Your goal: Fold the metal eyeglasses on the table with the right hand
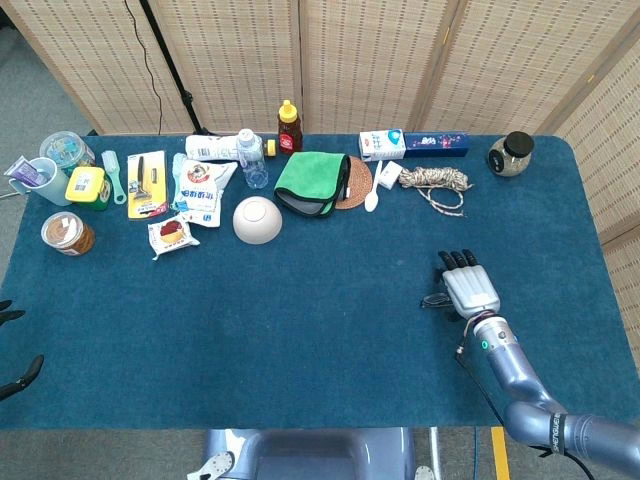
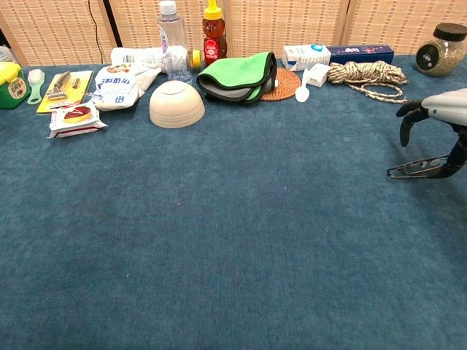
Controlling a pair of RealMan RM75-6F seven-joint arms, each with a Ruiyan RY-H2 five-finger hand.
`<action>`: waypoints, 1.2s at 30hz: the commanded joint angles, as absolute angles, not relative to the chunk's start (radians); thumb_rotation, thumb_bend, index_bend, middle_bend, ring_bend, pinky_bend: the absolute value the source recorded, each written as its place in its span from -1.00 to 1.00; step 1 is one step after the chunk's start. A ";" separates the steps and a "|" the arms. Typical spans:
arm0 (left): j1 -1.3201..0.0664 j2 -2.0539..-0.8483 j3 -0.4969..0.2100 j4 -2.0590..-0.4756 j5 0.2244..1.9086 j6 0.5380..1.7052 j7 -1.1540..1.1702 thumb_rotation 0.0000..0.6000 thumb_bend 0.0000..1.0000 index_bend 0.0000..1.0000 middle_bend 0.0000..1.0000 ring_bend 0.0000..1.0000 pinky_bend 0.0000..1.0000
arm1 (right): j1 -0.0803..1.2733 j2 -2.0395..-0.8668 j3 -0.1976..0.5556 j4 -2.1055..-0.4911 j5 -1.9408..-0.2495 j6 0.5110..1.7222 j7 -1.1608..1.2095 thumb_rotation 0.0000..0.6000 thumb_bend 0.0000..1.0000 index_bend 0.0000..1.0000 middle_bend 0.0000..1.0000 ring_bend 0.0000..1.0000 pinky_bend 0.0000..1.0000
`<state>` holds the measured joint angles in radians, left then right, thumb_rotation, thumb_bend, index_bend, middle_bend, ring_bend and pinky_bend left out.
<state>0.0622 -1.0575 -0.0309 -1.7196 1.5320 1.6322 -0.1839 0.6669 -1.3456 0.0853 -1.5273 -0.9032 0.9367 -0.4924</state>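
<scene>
snack bag: we see print, can't read it
toothpaste box: lettering too small for us
honey bottle: red label, unreadable
readable text: we find none

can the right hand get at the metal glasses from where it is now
Probably yes. The right hand hangs right over the metal eyeglasses, which lie on the table near its right side with bare cloth around them. One of its fingers curls down over the frame; whether any finger touches it is unclear.
</scene>
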 commanded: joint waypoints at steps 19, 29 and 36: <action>0.072 -1.053 -0.026 -1.719 1.536 1.644 -0.191 0.80 -0.49 -0.48 -0.62 -0.70 -1.00 | 0.603 -1.330 0.084 -1.468 -0.994 0.988 -0.375 1.00 -0.56 -0.04 -0.78 -0.85 -0.94; 0.075 -1.052 -0.023 -1.717 1.538 1.646 -0.195 0.80 -0.49 -0.48 -0.62 -0.70 -1.00 | 0.616 -1.334 0.086 -1.497 -1.001 0.961 -0.394 1.00 -0.55 -0.09 -0.77 -0.85 -0.94; 0.080 -1.053 -0.020 -1.705 1.531 1.645 -0.208 0.80 -0.49 -0.48 -0.62 -0.70 -1.00 | 0.647 -1.338 0.094 -1.540 -0.976 0.935 -0.449 1.00 -0.55 -0.10 -0.77 -0.85 -0.94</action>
<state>0.0796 -1.0529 -0.0203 -1.7059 1.5319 1.6449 -0.2066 0.6408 -1.3362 0.0922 -1.5341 -0.9828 0.9414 -0.4400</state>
